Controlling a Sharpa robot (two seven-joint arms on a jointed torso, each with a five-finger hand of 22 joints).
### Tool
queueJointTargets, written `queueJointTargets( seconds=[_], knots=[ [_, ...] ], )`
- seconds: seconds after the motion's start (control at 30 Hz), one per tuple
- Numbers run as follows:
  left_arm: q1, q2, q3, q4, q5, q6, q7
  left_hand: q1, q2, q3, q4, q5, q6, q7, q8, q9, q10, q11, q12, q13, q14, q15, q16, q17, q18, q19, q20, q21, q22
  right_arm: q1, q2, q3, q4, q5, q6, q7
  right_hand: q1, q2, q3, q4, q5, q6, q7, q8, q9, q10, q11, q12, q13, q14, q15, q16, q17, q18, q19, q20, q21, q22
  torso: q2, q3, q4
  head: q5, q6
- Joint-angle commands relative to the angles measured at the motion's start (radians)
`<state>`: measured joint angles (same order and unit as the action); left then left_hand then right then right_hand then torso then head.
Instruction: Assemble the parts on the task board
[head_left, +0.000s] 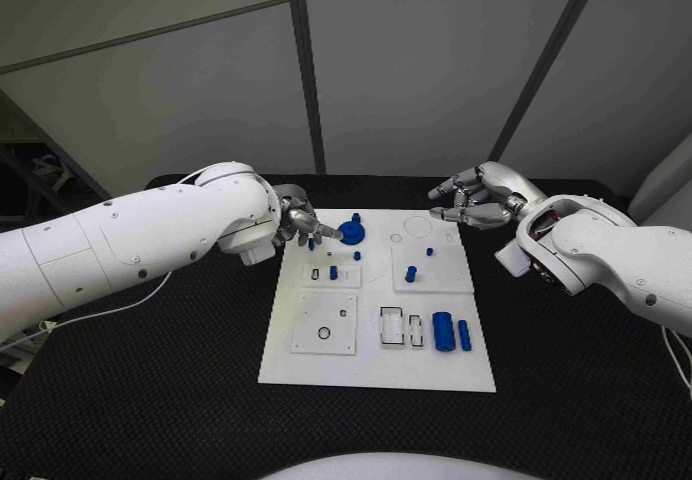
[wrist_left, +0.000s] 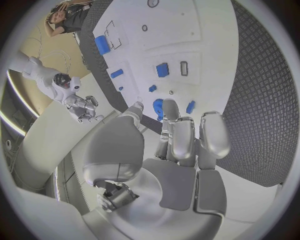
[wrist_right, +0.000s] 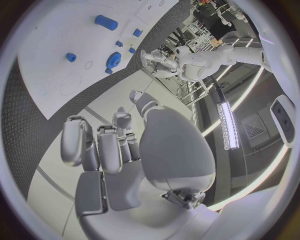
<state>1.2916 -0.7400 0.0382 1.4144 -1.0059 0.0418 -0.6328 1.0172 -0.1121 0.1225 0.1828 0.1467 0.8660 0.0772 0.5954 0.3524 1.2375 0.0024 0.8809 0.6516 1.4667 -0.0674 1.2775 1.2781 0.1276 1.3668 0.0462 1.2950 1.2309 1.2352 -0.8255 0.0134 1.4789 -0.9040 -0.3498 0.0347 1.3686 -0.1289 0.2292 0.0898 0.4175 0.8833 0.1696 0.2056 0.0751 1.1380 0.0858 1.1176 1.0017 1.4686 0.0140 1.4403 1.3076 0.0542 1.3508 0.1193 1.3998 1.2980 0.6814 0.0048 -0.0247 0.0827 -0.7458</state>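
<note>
The white task board (head_left: 378, 362) lies mid-table. A blue gear (head_left: 355, 234) stands near its far left corner. My left hand (head_left: 300, 225) hovers at that corner with its fingertips beside the gear. In the left wrist view the gear (wrist_left: 158, 107) shows between the thumb and fingers (wrist_left: 184, 137), and I cannot tell whether they touch it. Small blue pegs (head_left: 411, 272) stand across the board's far half. A large blue cylinder (head_left: 443, 331) and a thinner one (head_left: 464, 334) lie at the near right. My right hand (head_left: 476, 200) hangs over the far right corner, holding nothing.
The black table mat (head_left: 173, 400) surrounds the board. A raised white plate with a round hole (head_left: 325, 323) and rectangular slots (head_left: 392, 327) occupy the board's near half. A white cable (head_left: 101, 312) trails on the mat under my left arm.
</note>
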Motion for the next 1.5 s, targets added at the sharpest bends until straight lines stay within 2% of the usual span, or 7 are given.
queueJointTargets(
  seconds=[0.03,0.2,0.37,0.67,1.03,1.23,1.5],
  knots=[
    [0.016,0.013,0.007,-0.046,0.029,0.079,0.037,0.021,0.008,-0.018,0.004,0.003,0.000,0.006,-0.018,-0.016,-0.011,0.003,-0.006,-0.016,0.026,0.011,-0.004,-0.002,-0.041,-0.006,0.005,-0.009,-0.007,0.002,0.001,0.001,-0.002,-0.002,0.008,0.005,-0.010,0.000,0.000,0.006,0.006,0.004,0.001,0.004,-0.001,-0.004,-0.004,-0.005,-0.001,0.049,-0.007,-0.005,0.059,0.015,-0.006,-0.001,-0.005,-0.001,0.000,0.0005,-0.0012,0.002,0.004],
    [0.034,0.059,0.013,-0.160,0.020,0.127,0.050,0.044,0.020,-0.035,0.009,0.004,0.004,0.010,-0.034,-0.032,-0.022,0.007,-0.015,-0.037,0.024,0.014,-0.009,-0.007,-0.038,-0.012,0.010,-0.021,-0.018,0.002,0.005,0.001,-0.004,-0.002,0.009,0.006,-0.009,0.000,0.000,0.006,0.006,0.004,0.000,0.004,-0.001,-0.004,-0.004,-0.005,-0.001,0.049,-0.007,-0.005,0.059,0.015,-0.007,-0.001,-0.005,-0.001,0.001,0.0010,-0.0031,0.008,0.008],
    [0.041,0.110,0.015,-0.268,-0.024,0.168,0.061,0.050,0.023,-0.045,0.013,0.004,0.008,0.010,-0.038,-0.038,-0.024,0.008,-0.014,-0.040,0.023,0.015,-0.010,-0.008,-0.037,-0.013,0.011,-0.024,-0.019,0.002,0.007,0.001,-0.006,-0.002,0.011,0.006,-0.009,0.000,0.000,0.006,0.006,0.004,0.000,0.004,-0.001,-0.003,-0.004,-0.005,-0.001,0.049,-0.007,-0.005,0.059,0.015,-0.007,-0.001,-0.005,-0.001,0.002,0.0004,-0.0029,0.015,0.008],
    [0.042,0.171,0.011,-0.379,-0.051,0.240,0.055,0.054,0.033,-0.065,0.027,0.003,0.025,0.007,-0.040,-0.045,-0.023,0.006,-0.008,-0.043,0.023,0.014,-0.009,-0.006,-0.038,-0.009,0.012,-0.022,-0.014,0.002,0.013,0.001,-0.008,-0.002,0.014,0.006,-0.009,0.000,0.000,0.006,0.006,0.004,0.000,0.004,-0.001,-0.003,-0.004,-0.005,-0.001,0.049,-0.007,-0.005,0.059,0.015,-0.007,-0.001,-0.005,-0.001,0.001,-0.0003,-0.0019,0.017,0.001],
    [0.039,0.198,-0.006,-0.437,-0.057,0.275,0.056,0.064,0.043,-0.072,0.030,0.004,0.032,0.006,-0.042,-0.050,-0.023,0.005,-0.004,-0.043,0.022,0.014,-0.011,-0.009,-0.039,-0.007,0.012,-0.020,-0.010,0.002,0.015,0.001,-0.009,-0.002,0.016,0.007,-0.009,0.002,0.000,0.006,0.007,0.004,0.000,0.004,-0.002,-0.002,-0.004,-0.004,0.000,0.049,-0.007,-0.004,0.061,0.015,-0.006,-0.001,-0.005,-0.001,0.001,0.0002,-0.0035,0.018,-0.001],
    [0.031,0.203,-0.015,-0.441,-0.059,0.268,0.063,0.074,0.050,-0.075,0.030,0.005,0.034,0.006,-0.045,-0.053,-0.027,0.005,-0.006,-0.050,0.021,0.013,-0.014,-0.012,-0.038,-0.009,0.012,-0.024,-0.013,0.002,0.015,0.001,-0.009,-0.002,0.016,0.007,-0.009,0.002,0.000,0.006,0.007,0.004,0.000,0.004,-0.002,-0.002,-0.004,-0.004,0.000,0.049,-0.007,-0.004,0.061,0.015,-0.006,-0.001,-0.005,-0.001,0.000,0.0006,-0.0017,0.015,-0.002],
    [0.022,0.203,-0.018,-0.440,-0.060,0.271,0.067,0.077,0.053,-0.077,0.031,0.005,0.037,0.006,-0.044,-0.054,-0.027,0.005,-0.004,-0.049,0.021,0.013,-0.013,-0.011,-0.039,-0.007,0.012,-0.022,-0.010,0.002,0.015,0.001,-0.010,-0.002,0.016,0.007,-0.009,0.002,0.000,0.006,0.007,0.004,0.000,0.004,-0.002,-0.002,-0.004,-0.004,0.000,0.049,-0.007,-0.004,0.061,0.015,-0.006,-0.001,-0.005,-0.001,0.001,0.0007,-0.0011,0.015,-0.003]
  ],
)
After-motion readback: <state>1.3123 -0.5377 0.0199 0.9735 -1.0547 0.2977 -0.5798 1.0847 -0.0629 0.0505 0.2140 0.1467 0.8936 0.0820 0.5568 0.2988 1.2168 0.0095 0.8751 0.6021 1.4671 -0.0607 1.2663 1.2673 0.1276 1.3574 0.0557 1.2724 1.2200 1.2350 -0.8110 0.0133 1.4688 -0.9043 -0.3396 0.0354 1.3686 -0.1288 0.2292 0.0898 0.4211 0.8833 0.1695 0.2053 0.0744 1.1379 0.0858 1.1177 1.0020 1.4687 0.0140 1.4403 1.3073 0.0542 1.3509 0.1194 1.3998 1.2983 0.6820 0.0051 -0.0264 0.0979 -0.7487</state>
